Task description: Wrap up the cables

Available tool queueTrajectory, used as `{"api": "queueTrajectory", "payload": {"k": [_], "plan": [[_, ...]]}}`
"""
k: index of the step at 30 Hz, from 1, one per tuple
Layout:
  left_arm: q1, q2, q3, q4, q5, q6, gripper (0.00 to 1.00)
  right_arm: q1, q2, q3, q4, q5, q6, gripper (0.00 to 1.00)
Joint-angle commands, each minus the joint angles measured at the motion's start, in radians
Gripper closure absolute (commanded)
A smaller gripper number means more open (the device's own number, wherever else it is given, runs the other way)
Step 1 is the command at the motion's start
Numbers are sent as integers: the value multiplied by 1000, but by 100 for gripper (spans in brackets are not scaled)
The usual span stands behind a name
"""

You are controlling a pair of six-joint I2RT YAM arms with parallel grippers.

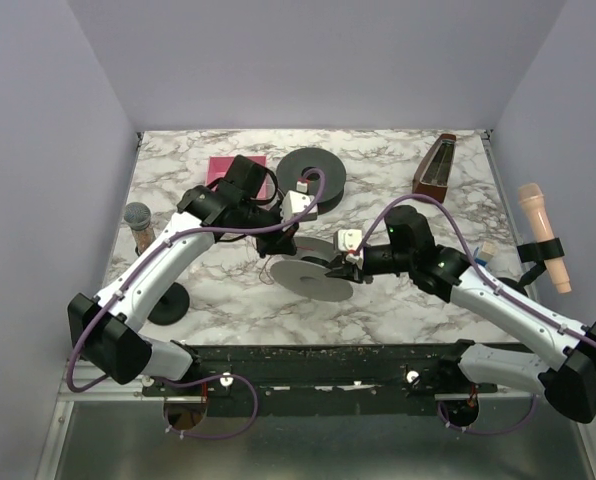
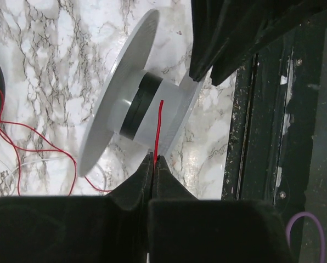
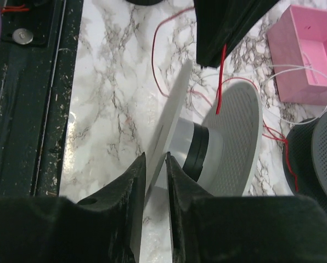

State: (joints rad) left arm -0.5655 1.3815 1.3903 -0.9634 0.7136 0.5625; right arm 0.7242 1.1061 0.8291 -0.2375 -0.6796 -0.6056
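Observation:
A grey spool (image 1: 313, 279) stands tilted on the marble table, held up by one flange. My right gripper (image 3: 157, 160) is slightly open around the rim of its near flange (image 3: 172, 115); it also shows in the top view (image 1: 345, 268). My left gripper (image 2: 154, 160) is shut on the thin dark-red cable (image 2: 158, 123), holding a short straight end just above the spool's hub (image 2: 144, 107). In the top view the left gripper (image 1: 291, 243) hangs over the spool's far side. The rest of the cable (image 2: 34, 139) trails in loose loops on the table to the left.
A black spool (image 1: 313, 172) and a pink box (image 1: 235, 167) lie behind the left gripper. A thin white wire (image 3: 303, 68) runs by the box. A brown metronome (image 1: 434, 168) stands back right. One microphone (image 1: 138, 224) is at the left and another (image 1: 541, 232) at the right edge.

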Motion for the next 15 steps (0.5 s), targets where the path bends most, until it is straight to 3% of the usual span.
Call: {"api": "queueTrajectory", "payload": {"k": [1, 6, 15], "plan": [[-13, 19, -74, 122, 35, -44, 100, -3, -34, 13, 64, -61, 27, 71], [-28, 39, -91, 199, 30, -62, 100, -3, -8, -7, 78, -44, 24, 70], [-34, 74, -48, 155, 27, -9, 100, -3, -34, -5, 76, -38, 56, 69]]}}
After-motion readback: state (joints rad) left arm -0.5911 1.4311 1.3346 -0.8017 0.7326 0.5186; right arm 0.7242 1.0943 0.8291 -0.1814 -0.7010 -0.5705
